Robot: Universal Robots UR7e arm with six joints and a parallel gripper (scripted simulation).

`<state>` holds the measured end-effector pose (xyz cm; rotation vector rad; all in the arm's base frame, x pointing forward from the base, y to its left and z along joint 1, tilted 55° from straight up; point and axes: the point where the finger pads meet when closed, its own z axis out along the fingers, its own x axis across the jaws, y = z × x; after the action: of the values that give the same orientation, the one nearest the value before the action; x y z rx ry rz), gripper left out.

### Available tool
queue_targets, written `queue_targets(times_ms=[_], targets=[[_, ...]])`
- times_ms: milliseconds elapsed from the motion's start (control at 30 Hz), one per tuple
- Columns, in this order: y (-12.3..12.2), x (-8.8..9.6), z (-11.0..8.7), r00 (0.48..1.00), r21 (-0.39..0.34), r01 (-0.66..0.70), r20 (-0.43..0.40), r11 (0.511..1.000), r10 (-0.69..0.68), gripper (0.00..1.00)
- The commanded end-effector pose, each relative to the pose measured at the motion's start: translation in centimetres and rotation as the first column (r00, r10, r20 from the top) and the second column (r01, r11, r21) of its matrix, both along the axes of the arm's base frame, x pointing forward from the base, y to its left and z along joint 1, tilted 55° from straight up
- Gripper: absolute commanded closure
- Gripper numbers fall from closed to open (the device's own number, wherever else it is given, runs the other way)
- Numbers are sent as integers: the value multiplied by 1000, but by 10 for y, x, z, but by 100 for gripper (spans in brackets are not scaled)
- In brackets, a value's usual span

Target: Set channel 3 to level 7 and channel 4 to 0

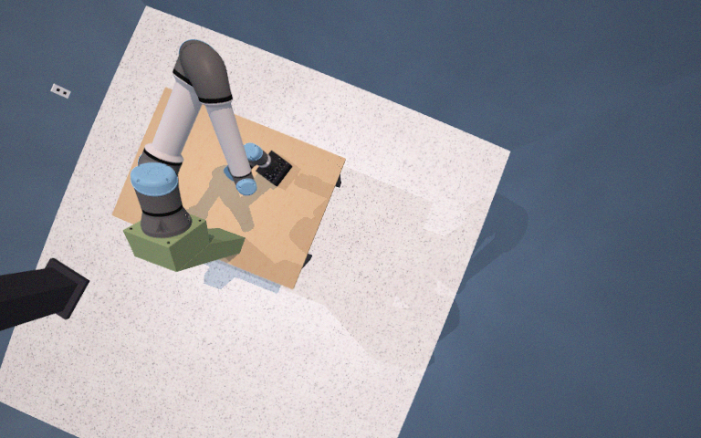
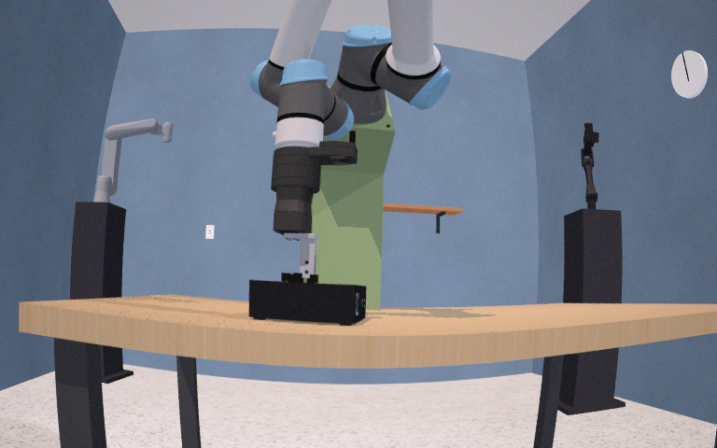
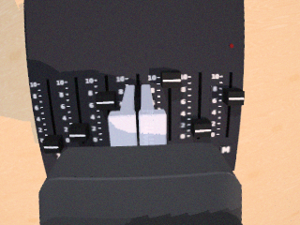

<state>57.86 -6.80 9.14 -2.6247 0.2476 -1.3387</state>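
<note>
The black lighting desk (image 3: 134,82) stands flat on the wooden table; it also shows in the exterior view (image 2: 307,301) and from above (image 1: 274,167). It has several faders in a row. My gripper (image 3: 138,100) (image 2: 306,274) is shut with nothing between the fingers, and its tips are down on the fourth fader's slot. The fingers hide the fourth cap. The third cap (image 3: 107,97) stands about three quarters up its scale. The first cap (image 3: 52,142) and second cap (image 3: 78,131) are low. The fifth cap (image 3: 171,77) is at the top, the sixth (image 3: 202,127) low, and the last (image 3: 234,94) high.
The arm's green base (image 1: 172,245) stands at the table's long side. Black pedestals (image 2: 591,301) (image 2: 97,253) stand beside the table. A small wall shelf (image 2: 423,210) is behind.
</note>
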Motion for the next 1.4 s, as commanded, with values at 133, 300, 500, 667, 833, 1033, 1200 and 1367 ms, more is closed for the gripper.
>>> queue_targets(times_ms=[133, 300, 500, 667, 833, 1033, 1200, 1367], targets=[[0, 1, 0, 1000, 0, -1, 1, 1000, 1, 100], [-1, 1, -1, 1000, 0, -1, 1, 1000, 1, 100], [-3, 1, -1, 1000, 0, -1, 1, 1000, 1, 100], [-6, 0, -2, 1000, 0, -1, 1, 1000, 1, 100], [-9, 0, -2, 1000, 0, -1, 1, 1000, 1, 100], [-11, 0, -3, 1000, 0, -1, 1, 1000, 1, 100], [-13, 0, -3, 1000, 0, -1, 1, 1000, 1, 100], [-14, 0, -4, 1000, 0, -1, 1, 1000, 1, 100]])
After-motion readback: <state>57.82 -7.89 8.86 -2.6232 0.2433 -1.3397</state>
